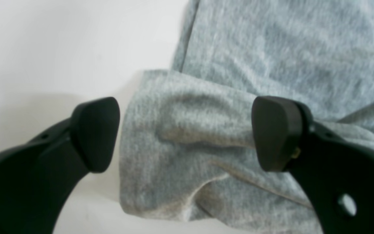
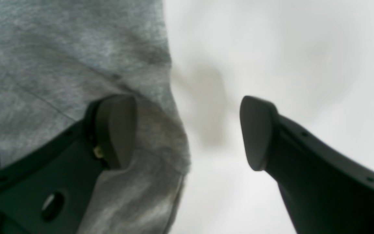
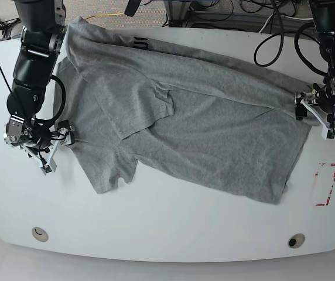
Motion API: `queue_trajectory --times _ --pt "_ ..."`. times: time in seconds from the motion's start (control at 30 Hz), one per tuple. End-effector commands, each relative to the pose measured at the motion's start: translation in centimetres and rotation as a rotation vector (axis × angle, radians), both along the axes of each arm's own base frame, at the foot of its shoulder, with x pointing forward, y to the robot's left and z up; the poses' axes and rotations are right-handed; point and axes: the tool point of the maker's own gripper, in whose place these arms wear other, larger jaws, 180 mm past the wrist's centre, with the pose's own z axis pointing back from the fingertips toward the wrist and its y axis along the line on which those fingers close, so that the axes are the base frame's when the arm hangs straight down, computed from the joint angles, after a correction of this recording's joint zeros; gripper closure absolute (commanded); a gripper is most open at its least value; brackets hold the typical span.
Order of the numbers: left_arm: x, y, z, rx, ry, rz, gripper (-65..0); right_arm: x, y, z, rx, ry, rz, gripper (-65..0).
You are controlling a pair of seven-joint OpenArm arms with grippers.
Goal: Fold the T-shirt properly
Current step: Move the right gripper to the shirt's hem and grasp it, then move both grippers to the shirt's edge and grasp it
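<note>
The heather-grey T-shirt (image 3: pixel 202 129) lies spread and creased across the white table (image 3: pixel 156 222), with part of it folded over and a bit of black lettering (image 3: pixel 139 42) showing at the far edge. My left gripper (image 3: pixel 314 111) is open at the shirt's left edge. In the left wrist view it (image 1: pixel 187 133) straddles a raised fold of the shirt (image 1: pixel 271 48) without clamping it. My right gripper (image 3: pixel 67 134) is open at the shirt's right edge. In the right wrist view it (image 2: pixel 185 131) has one finger over the shirt (image 2: pixel 60 48) and the other over bare table.
A red-outlined rectangle (image 3: pixel 325 184) is marked on the table near the right edge. Two round holes (image 3: pixel 38 234) (image 3: pixel 296 241) sit near the front edge. Cables (image 3: pixel 214 12) lie behind the table's far edge.
</note>
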Motion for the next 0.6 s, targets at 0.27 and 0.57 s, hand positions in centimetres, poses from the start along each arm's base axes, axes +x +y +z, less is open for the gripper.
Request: queue_trajectory --times 0.27,0.57 --pt "3.6 -1.6 3.8 -0.016 -0.142 -0.021 -59.7 -2.3 0.8 6.5 -0.112 -0.192 -0.004 -44.7" --pt "6.6 -5.0 6.0 -0.089 -0.248 -0.034 -17.8 -7.3 5.2 6.0 -0.111 -0.187 0.031 -15.9"
